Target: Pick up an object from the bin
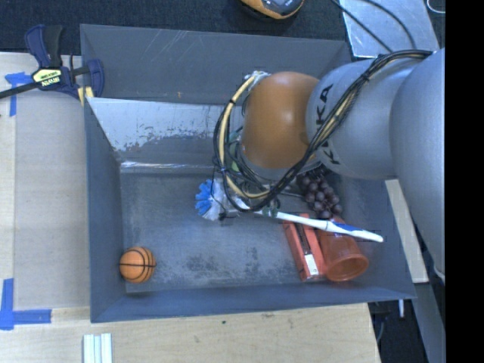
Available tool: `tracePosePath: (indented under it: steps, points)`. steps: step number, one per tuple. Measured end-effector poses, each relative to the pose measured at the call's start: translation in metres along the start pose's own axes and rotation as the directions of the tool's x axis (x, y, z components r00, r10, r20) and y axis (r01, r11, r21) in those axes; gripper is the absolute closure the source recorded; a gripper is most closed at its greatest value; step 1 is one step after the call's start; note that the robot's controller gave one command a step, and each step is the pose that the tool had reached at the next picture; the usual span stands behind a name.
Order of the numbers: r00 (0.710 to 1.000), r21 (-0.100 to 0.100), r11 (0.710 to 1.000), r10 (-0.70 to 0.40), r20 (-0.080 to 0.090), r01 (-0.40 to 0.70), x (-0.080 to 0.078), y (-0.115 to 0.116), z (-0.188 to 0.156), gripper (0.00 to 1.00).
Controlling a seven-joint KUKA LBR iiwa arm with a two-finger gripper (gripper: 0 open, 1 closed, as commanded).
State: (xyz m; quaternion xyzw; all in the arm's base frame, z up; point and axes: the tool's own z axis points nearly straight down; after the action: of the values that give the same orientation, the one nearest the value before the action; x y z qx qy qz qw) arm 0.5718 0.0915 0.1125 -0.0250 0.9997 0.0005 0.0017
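While hand [221,206] sits at blue-and-white thing [205,197], open or closed I cannot tell. Centre over it, at left end of toothbrush [325,224].

Grey arm [393,119] w/ orange wrist cover [278,119], black & yellow cables [221,131]

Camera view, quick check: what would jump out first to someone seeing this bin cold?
The big grey arm with its orange wrist cover dominates, reaching in from the right over the middle of the bin. Just under its wrist sits a frilly blue thing; a white toothbrush, an orange cup and a dark grape bunch cluster at the right. A small orange basketball sits alone in the near left corner.
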Motion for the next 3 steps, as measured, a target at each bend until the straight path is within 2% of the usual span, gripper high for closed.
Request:
tracePosePath:
  steps: [1, 2, 3]
  points:
    - [1.0, 0.001, 1.0, 0.013, -0.013, -0.013, 0.008, 0.018, -0.053, 1.0]
    - [0.995, 0.0, 0.995, -0.095, 0.005, 0.095, -0.009, 0.022, 0.012, 1.0]
    - [0.985, 0.001, 0.985, 0.174, -0.003, -0.174, -0.017, 0.013, 0.04, 1.0]
